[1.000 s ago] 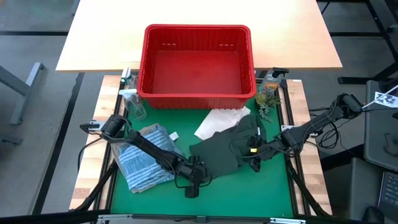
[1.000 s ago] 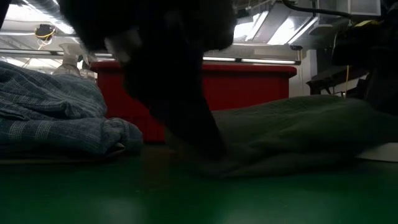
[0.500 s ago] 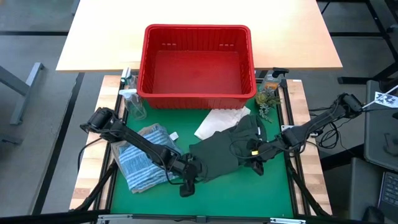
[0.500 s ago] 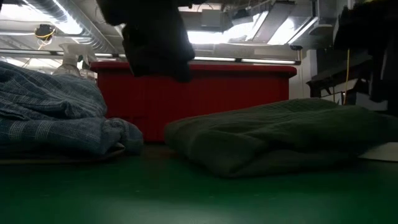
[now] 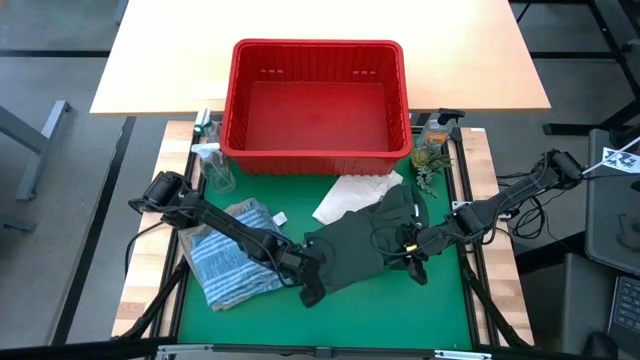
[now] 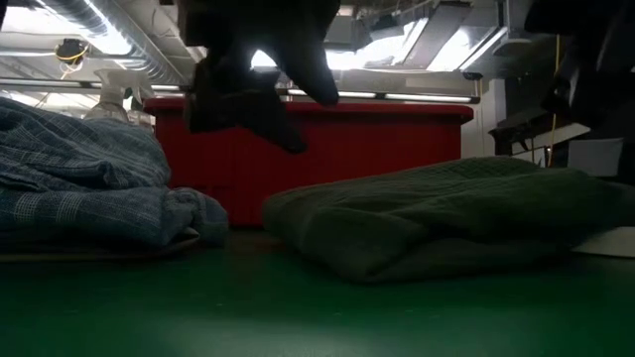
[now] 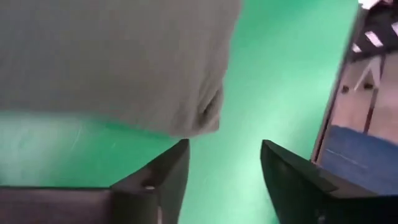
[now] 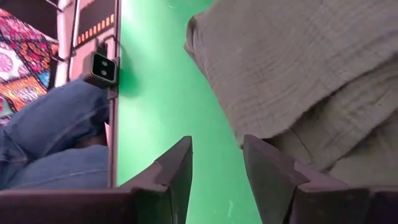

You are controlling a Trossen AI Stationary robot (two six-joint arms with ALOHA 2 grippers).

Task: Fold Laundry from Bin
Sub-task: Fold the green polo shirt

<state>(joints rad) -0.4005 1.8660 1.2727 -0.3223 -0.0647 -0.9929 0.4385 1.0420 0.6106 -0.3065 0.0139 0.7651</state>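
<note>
Left gripper [image 5: 311, 291]: jaws apart, empty, at dark green garment [image 5: 362, 245] near corner.
Right gripper [image 5: 413, 263]: parted, empty, beside its edge.
Garment: on green mat [image 5: 400, 310], before red bin [image 5: 316, 150].
Risk: a fresh pinch could drag the fold open.

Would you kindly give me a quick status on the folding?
Left gripper open, empty, at dark green garment's near-left corner. Right gripper open, empty, at its right edge. Striped shirt alongside; bin empty.

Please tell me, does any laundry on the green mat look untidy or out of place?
Yes. The striped shirt lies folded at the mat's left side, but the white cloth sits partly under the dark green garment.
</note>
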